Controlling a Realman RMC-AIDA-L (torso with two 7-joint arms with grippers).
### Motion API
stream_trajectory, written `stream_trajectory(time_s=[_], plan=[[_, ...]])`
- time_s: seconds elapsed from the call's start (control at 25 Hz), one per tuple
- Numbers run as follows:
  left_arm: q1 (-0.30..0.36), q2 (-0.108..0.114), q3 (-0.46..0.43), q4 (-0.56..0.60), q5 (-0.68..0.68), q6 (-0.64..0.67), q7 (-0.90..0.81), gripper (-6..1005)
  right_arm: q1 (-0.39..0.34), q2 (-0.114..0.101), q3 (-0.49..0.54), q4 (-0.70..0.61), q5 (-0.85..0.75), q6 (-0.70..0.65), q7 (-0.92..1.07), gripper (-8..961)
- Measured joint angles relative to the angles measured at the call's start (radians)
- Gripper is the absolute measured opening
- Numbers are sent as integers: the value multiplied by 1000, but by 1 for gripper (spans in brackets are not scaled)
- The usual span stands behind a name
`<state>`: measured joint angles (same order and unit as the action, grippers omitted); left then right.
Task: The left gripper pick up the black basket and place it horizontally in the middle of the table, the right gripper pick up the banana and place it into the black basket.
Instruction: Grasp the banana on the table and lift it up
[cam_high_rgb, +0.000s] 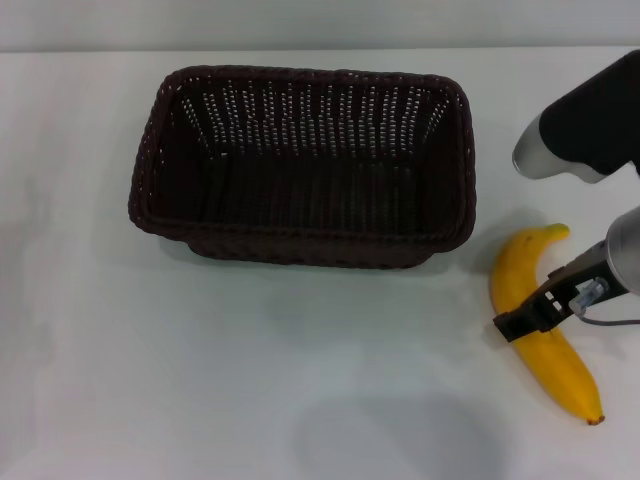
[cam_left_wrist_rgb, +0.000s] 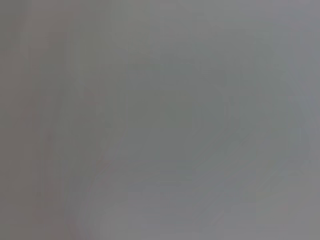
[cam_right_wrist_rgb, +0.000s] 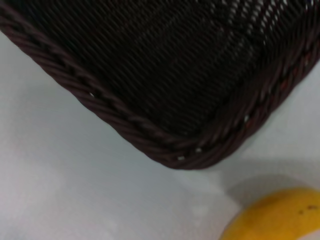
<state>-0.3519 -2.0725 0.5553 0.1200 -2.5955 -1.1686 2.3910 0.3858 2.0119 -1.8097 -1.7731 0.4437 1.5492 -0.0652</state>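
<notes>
The black basket (cam_high_rgb: 300, 243) stands upright and empty on the white table (cam_high_rgb: 200, 370), long side across the view, near the middle. The yellow banana (cam_high_rgb: 562, 368) lies on the table to the right of the basket, greenish stem toward the back. My right gripper (cam_high_rgb: 522, 322) reaches in from the right and sits low across the banana's middle. The right wrist view shows a rounded corner of the basket (cam_right_wrist_rgb: 165, 145) and part of the banana (cam_right_wrist_rgb: 280, 215) close by. The left gripper is out of view; the left wrist view shows only a plain grey surface.
The right arm's black and silver-grey upper section (cam_high_rgb: 575, 130) hangs over the table's right side, behind the banana. A soft shadow lies on the table in front of the basket (cam_high_rgb: 400, 430).
</notes>
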Motion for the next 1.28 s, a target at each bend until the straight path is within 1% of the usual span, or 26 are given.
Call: stream_trajectory(time_s=[0.36, 0.68, 0.76, 0.88, 1.0, 1.28], plan=[[-10, 0, 0, 5, 0, 0, 1, 700, 14, 3, -20, 94, -2, -31, 16, 801], [-12, -1, 0, 4, 0, 0, 0, 699, 26, 5, -28, 119, 1, -31, 10, 793], [-12, -1, 0, 4, 0, 0, 0, 699, 34, 5, -25, 147, 1, -24, 8, 791], [-12, -2, 0, 4, 0, -1, -2, 699, 45, 5, -17, 182, 6, -22, 6, 720], [-12, -3, 0, 2, 0, 0, -2, 699, 45, 3, -4, 185, 8, -22, 1, 648], [-12, -5, 1, 2, 0, 0, -5, 699, 30, 1, 89, 182, 6, -16, -56, 487]])
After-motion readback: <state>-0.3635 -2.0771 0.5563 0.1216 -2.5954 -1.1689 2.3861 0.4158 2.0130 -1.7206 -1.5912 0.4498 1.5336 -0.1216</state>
